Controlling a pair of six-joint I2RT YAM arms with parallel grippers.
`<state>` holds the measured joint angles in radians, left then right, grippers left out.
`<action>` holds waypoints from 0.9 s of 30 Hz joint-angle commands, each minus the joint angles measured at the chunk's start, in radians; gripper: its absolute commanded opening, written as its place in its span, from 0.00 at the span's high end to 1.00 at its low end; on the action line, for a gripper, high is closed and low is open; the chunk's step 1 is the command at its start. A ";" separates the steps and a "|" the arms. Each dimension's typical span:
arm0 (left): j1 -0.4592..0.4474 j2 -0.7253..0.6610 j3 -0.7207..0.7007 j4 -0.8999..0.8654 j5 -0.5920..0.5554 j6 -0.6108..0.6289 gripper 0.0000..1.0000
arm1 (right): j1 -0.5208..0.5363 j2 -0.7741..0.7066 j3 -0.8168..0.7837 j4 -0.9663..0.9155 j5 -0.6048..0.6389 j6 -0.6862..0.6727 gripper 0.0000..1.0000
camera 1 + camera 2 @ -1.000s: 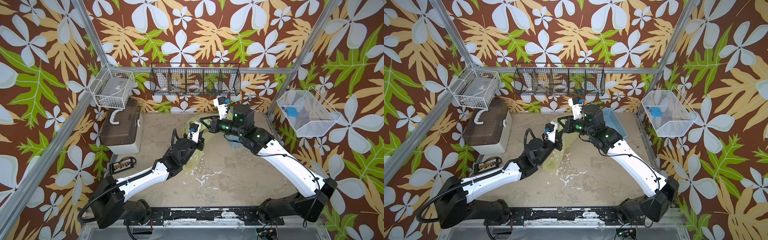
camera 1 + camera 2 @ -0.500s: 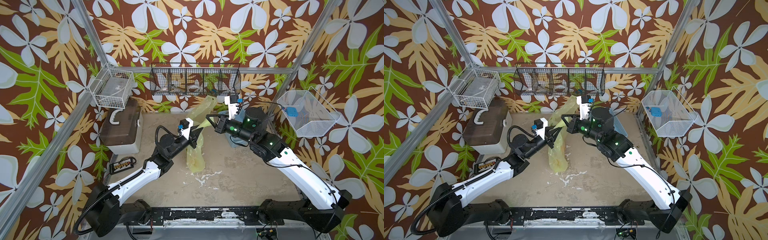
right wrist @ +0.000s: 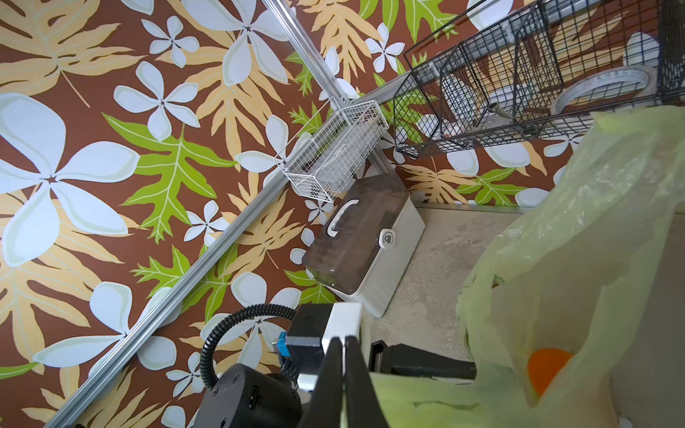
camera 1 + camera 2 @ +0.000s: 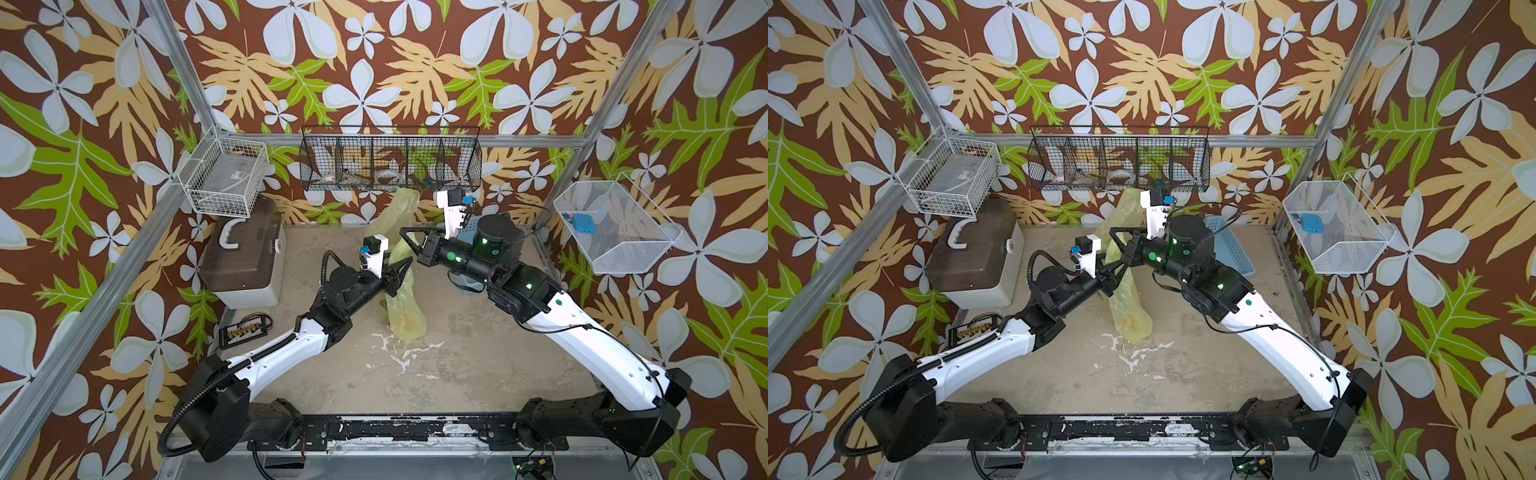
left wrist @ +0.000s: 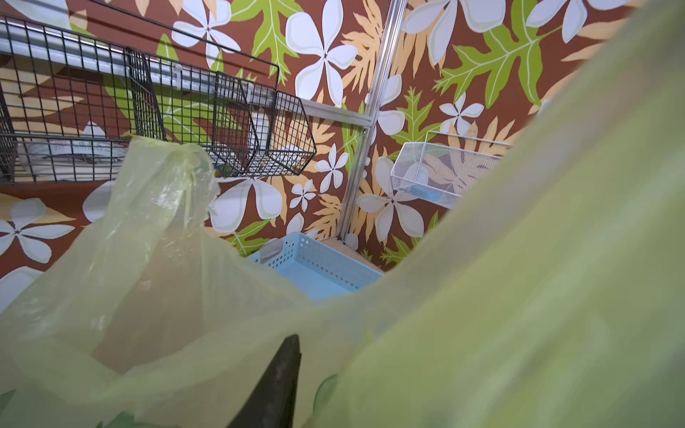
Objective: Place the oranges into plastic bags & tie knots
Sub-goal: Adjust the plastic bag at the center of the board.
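Leafy brown wallpaper with pale flowers walls in a scuffed, mottled beige tabletop. Over its middle, the right gripper has its two dark fingers pressed flat together on a fold of the plastic bag. Just below it, the left gripper has its jaws somewhat apart. Its wrist view shows one dark finger off to the side and film draped where the other would be, so I cannot tell whether it pinches anything.

The bag hangs between the two grippers, its lower end at or just above the table. A loose handle end stands up toward the black wire rack. One of the oranges glows through the film in the right wrist view, and any others are hidden. No knot looks tied yet.

With only one sure pinch, the fruit's weight could pull the film out of the right jaws or tear it, dropping the load. The free handle could also flop out of the left jaws' reach or catch on the rack.

The film is thin, translucent yellow-green, crinkled and likely slippery. The fruit is round and bright. Behind the right arm sits a rigid, perforated light-blue basket
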<state>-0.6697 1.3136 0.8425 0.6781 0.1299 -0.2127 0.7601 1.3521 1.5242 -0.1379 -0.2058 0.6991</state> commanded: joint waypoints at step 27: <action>-0.037 -0.142 -0.224 0.134 -0.131 -0.056 1.00 | -0.338 0.090 0.076 -0.099 0.010 -0.097 0.20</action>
<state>-0.7094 1.1950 0.6472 0.7856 -0.0517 -0.2668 0.4774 1.3998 1.6032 -0.1574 -0.1871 0.6506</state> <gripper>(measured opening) 0.065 0.781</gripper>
